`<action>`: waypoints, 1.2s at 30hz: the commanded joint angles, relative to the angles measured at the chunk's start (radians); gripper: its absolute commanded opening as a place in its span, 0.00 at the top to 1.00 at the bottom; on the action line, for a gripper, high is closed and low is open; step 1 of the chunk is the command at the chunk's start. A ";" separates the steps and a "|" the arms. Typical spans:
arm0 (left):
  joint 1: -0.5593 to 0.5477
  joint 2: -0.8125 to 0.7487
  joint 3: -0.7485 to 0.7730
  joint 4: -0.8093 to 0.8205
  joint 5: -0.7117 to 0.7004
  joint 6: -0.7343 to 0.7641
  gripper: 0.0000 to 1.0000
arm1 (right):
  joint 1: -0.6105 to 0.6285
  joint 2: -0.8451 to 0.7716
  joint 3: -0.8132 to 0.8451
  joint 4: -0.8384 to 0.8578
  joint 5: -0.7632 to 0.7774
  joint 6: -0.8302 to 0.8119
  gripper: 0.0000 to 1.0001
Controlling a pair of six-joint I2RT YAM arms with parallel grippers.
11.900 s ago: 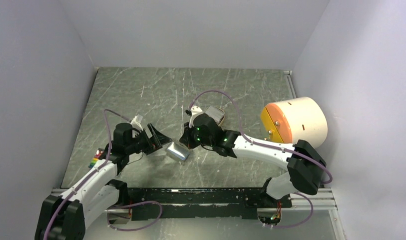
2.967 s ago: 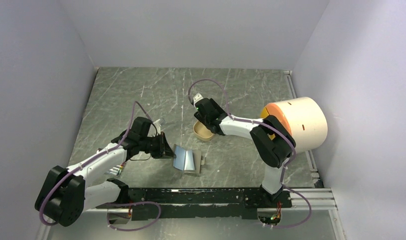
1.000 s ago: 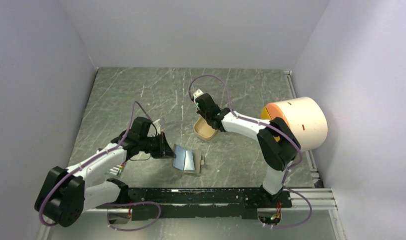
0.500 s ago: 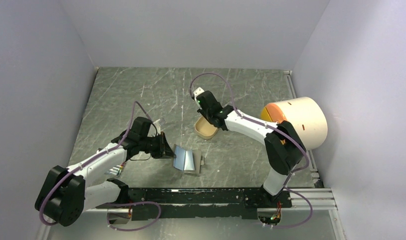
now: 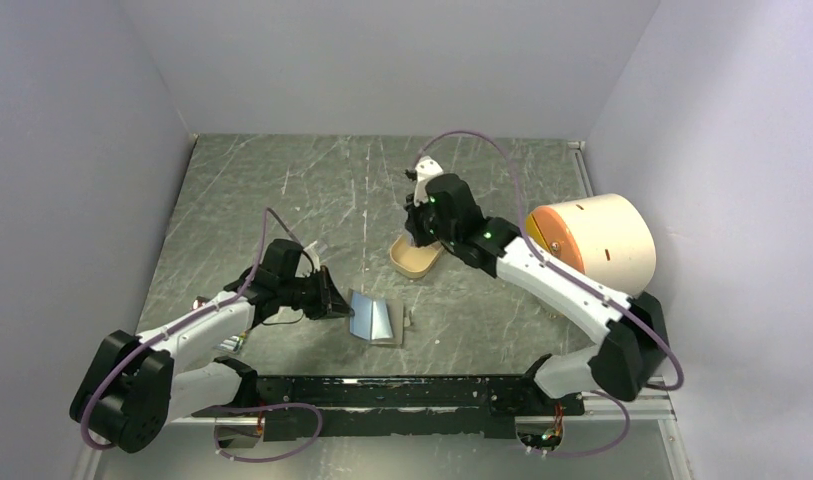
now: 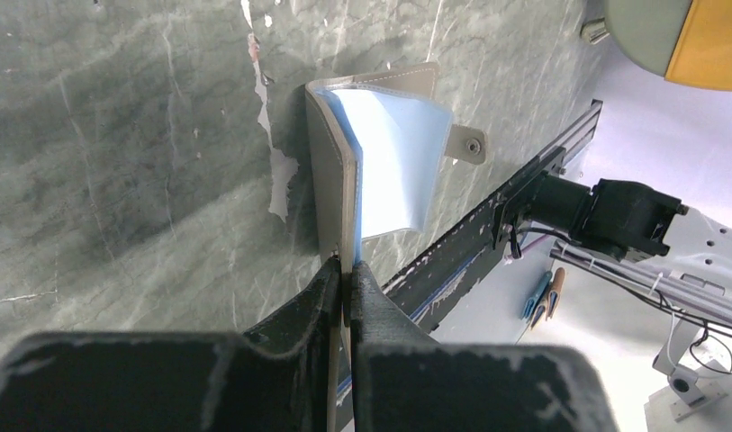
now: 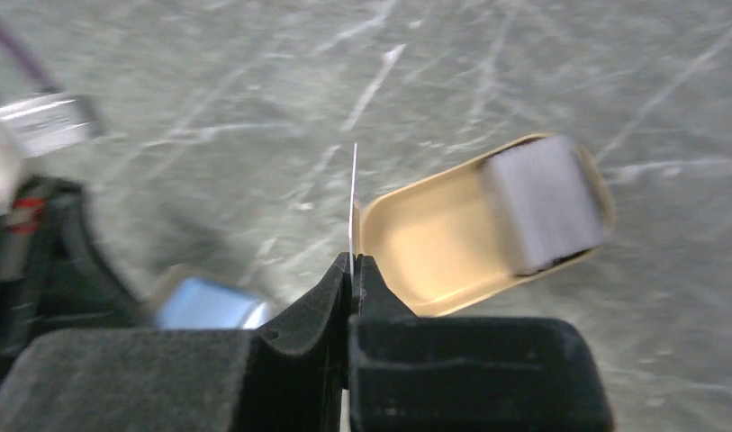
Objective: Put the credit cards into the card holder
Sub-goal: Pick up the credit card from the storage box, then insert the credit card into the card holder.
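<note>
The jaws of the left gripper (image 6: 346, 270) are clamped on the olive cover of the card holder (image 6: 393, 162), which is held open on the worktop (image 5: 282, 190), at 7 o'clock from the tan tray (image 5: 410, 263). The jaws of the right gripper (image 7: 353, 263) are closed on one credit card (image 7: 354, 198), seen edge-on over the tray. What seem to be further cards (image 7: 542, 211) lie inside, though blurred. The card should be carried toward 7 o'clock, levelled with the blue lining, and slid in slowly while the cover is pinned.
</note>
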 commanded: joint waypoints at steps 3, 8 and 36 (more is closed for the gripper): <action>-0.007 0.015 -0.021 0.113 -0.027 -0.050 0.91 | 0.082 -0.125 -0.217 0.205 -0.246 0.433 1.00; -0.008 0.046 -0.034 0.134 -0.036 -0.054 0.91 | 0.153 -0.152 -0.392 0.417 -0.314 0.690 1.00; -0.007 0.081 -0.049 0.055 -0.107 -0.005 0.80 | 0.165 0.031 -0.645 0.651 -0.287 0.672 1.00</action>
